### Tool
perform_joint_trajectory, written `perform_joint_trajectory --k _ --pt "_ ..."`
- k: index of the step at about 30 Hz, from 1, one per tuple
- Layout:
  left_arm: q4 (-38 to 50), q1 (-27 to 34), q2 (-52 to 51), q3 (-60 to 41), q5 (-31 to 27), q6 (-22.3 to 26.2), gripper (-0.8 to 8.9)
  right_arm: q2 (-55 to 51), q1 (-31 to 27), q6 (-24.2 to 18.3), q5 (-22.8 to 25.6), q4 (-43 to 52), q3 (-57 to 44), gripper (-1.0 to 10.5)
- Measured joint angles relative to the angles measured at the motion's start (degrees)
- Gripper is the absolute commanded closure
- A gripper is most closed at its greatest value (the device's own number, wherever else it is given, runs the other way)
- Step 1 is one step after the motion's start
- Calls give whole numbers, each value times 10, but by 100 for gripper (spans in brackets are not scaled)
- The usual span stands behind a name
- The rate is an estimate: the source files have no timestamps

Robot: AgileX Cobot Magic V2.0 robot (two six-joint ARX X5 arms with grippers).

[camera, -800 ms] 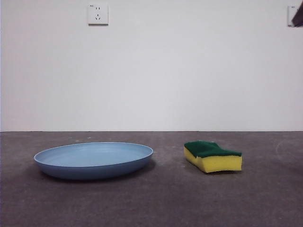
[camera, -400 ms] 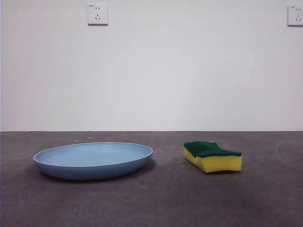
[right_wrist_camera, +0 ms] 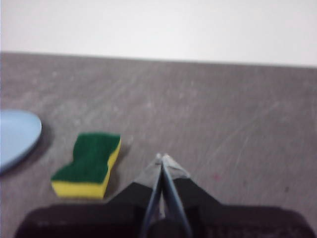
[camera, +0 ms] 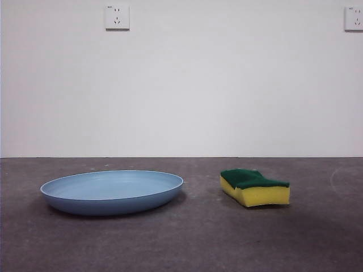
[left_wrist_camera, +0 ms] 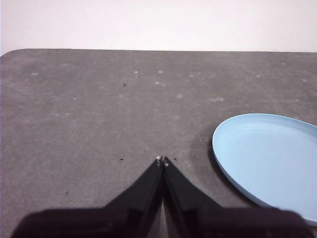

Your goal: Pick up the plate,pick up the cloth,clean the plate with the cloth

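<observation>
- Front view: the plate (camera: 112,191) is seen lying flat on the grey table (camera: 193,243), lower left of the frame; the cloth (camera: 254,187), a yellow sponge with a green top, is set at lower right of centre, well apart from the plate.
- Two wall sockets (camera: 117,16) are seen only in this view, one at upper left and one cut by the upper right corner. No arm is shown here.
- Left wrist view: the left gripper (left_wrist_camera: 162,160) is seen at bottom centre, its jaws pressed together with nothing between them, above bare table. Part of the plate (left_wrist_camera: 270,158) is caught at lower right of the frame; the cloth is not shown here.
- Right wrist view (slightly blurred): the right gripper (right_wrist_camera: 162,159) is seen at bottom centre, jaws closed tip to tip, empty. The cloth (right_wrist_camera: 89,164) is seen at lower left, near but not touched by the jaws; a sliver of the plate (right_wrist_camera: 17,136) is cut by the left edge.
- The green top's wavy outline is shown more fully from this view than from the front.
</observation>
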Motion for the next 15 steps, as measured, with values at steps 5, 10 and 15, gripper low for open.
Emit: perform_joint_trajectory --k 5,10,15 --pt "0 0 0 0 0 0 817 -36 0 19 0 -1 -38 946" --pt "0 0 0 0 0 0 817 -52 0 35 1 -15 -40 946" --pt "0 0 0 0 0 0 817 -52 0 53 2 -15 -40 946"
